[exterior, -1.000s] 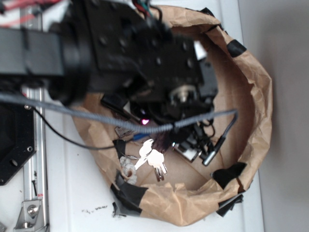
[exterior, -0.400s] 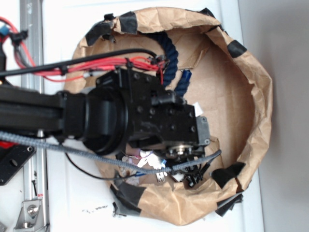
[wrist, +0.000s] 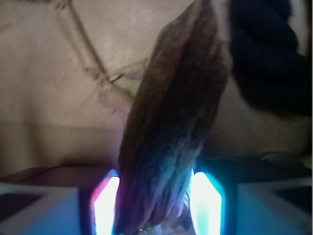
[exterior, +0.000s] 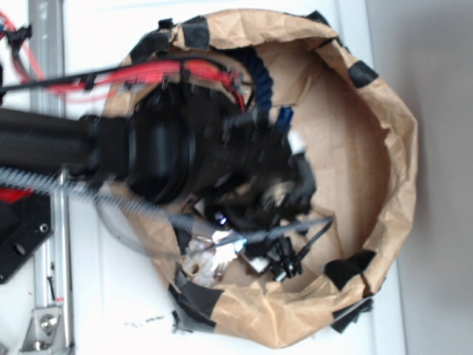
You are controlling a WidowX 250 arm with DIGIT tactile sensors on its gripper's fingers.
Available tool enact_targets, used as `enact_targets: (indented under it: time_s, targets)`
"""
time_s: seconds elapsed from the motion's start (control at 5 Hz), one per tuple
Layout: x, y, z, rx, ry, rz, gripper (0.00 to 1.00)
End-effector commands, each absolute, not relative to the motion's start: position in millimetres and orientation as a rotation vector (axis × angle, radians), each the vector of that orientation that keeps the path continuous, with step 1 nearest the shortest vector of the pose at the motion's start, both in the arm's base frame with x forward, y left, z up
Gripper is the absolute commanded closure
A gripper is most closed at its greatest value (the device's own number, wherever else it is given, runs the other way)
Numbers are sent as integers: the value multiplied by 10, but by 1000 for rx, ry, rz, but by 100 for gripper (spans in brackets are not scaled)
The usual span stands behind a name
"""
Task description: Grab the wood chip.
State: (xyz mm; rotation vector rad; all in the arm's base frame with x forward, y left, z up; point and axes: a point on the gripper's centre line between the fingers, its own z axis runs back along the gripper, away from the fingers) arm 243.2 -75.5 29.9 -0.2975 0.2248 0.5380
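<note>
Gripper held chip between lit pads, jaws narrow, clamped on chip's near end. I judged grab essentially done; only lift clear of bag left. Wrist view showed grip and chip angling up and away over brown paper, dark rope at right. Exterior view hid chip and jaws behind arm; showed bag rim and keys near lower edge.
</note>
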Motion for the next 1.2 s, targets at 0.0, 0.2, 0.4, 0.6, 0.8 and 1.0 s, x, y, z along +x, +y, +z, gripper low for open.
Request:
enact_targets:
  time_s: [0.0,0.2,0.4,0.6,0.8,1.0]
  targets:
    - [2626,-443,1306,-274,11,413,100]
    - [2616,-392,1543,-231,-63,416,100]
    - [2600,-387,1557,-152,-112,528,0]
    - [2558,-451,1257,-251,-92,691,0]
    - [2568,-453,998,-249,-59,725,0]
    - [2634,-478,713,-242,-23,717,0]
